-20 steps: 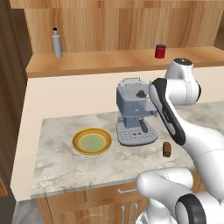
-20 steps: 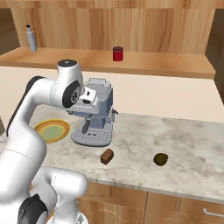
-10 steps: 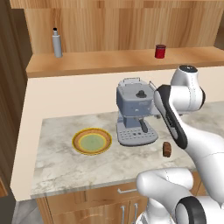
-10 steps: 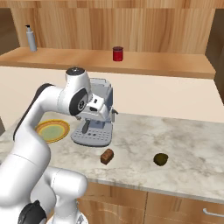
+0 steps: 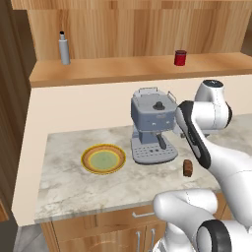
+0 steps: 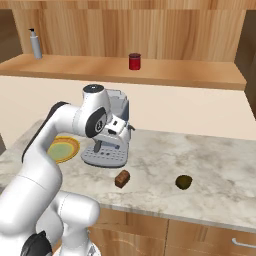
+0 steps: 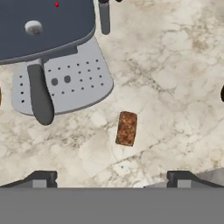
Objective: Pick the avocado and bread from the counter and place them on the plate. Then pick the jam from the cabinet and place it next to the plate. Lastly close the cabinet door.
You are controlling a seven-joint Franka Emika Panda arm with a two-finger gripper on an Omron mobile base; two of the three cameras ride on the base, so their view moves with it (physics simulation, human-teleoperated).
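Since the earlier frames the arm has moved only slightly, and the hand is still parked up high by the coffee machine (image 5: pixel 151 129) — nothing on the surface itself has been shifted. The jaws (image 7: pixel 111 177) are spread about as wide as they go and nothing is held; the two dark tips can be seen at the bottom of the hand view with the bread (image 7: pixel 127 128) lying between and ahead of them.

The bread sits flat near the front edge, just beside the machine's drip tray. The avocado (image 6: pixel 184 182) is further toward the right end, also near the front edge and well apart from the bread. The plate (image 5: pixel 103 159) is left bare on the far side of the machine, toward the left end. A red jar (image 6: pixel 134 61) — probably the jam — is stood on the cabinet shelf (image 6: pixel 190 75) above.

Handling guesses: the bread looks light, a bit squashy and rough-crusted, so it should be pinched gently across its two long sides, mid-length. The avocado looks firmer but rounded and smooth, so it could roll or squirt out; it's best taken across its narrow middle, dead centre.
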